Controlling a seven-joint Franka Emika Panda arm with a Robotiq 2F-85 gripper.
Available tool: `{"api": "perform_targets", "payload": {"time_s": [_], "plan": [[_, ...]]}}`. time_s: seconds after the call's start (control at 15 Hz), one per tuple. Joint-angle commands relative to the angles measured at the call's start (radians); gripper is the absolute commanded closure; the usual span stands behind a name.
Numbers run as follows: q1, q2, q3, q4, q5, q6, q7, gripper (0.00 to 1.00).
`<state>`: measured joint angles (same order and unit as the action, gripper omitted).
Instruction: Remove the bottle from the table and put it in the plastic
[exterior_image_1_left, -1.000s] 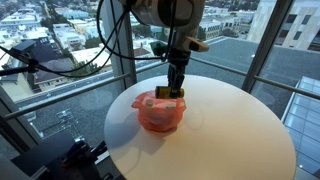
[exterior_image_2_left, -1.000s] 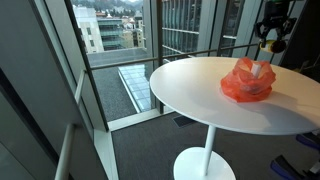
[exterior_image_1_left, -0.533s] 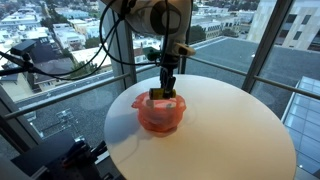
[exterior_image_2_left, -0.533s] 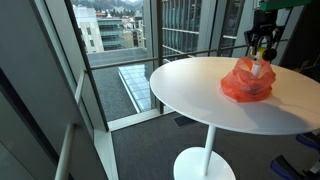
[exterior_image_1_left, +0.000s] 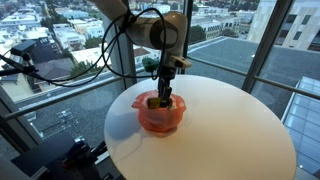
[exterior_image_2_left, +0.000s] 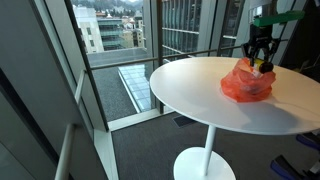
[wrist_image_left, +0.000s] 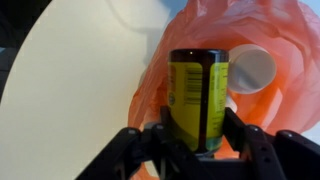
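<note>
In the wrist view's centre the gripper (wrist_image_left: 198, 140) clamps the bottle (wrist_image_left: 200, 95) above the plastic (wrist_image_left: 285, 50). It is off the table (wrist_image_left: 70, 90); lowering and release apparently remain.

Bright window daylight, soft shadows on white table (exterior_image_1_left: 220, 130), blurry wrist view

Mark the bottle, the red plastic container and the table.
bottle (wrist_image_left: 198, 95): wrist view, on its yellow label.
red plastic container (exterior_image_1_left: 160, 120): in an exterior view, on its front wall.
table (exterior_image_1_left: 235, 135): in an exterior view, on its bare white top.
</note>
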<state>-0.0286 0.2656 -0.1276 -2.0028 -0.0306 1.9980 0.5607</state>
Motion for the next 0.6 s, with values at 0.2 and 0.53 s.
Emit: {"api": "perform_targets", "payload": {"time_s": [0.2, 0.53], "plan": [[0.022, 0.042, 0.003, -0.028, -0.005, 0.069, 0.024, 0.71], [0.029, 0.085, 0.001, -0.025, 0.002, 0.117, 0.007, 0.71]]}}
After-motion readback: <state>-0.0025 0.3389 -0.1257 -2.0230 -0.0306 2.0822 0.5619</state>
